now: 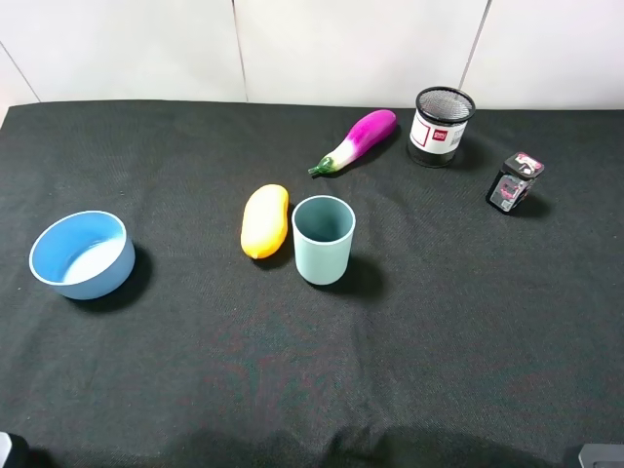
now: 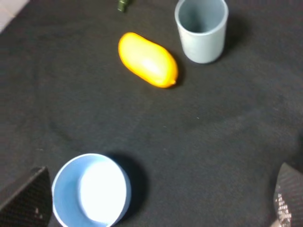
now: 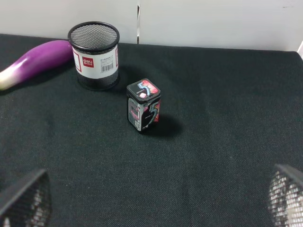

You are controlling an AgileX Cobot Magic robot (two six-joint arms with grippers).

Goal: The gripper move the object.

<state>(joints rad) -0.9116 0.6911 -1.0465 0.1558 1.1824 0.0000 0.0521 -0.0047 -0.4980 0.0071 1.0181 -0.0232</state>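
The pale teal-green cup stands upright and empty near the middle of the black table; it also shows in the left wrist view. My left gripper is open and empty, well short of the cup, with the blue bowl on the table well below its fingertips. My right gripper is open and empty at the right side of the table, far from the cup. In the exterior high view only slivers of the arms show at the bottom corners.
A yellow mango lies just left of the cup. A blue bowl sits at the far left. A purple eggplant, a black mesh pot and a small printed box stand at the back right.
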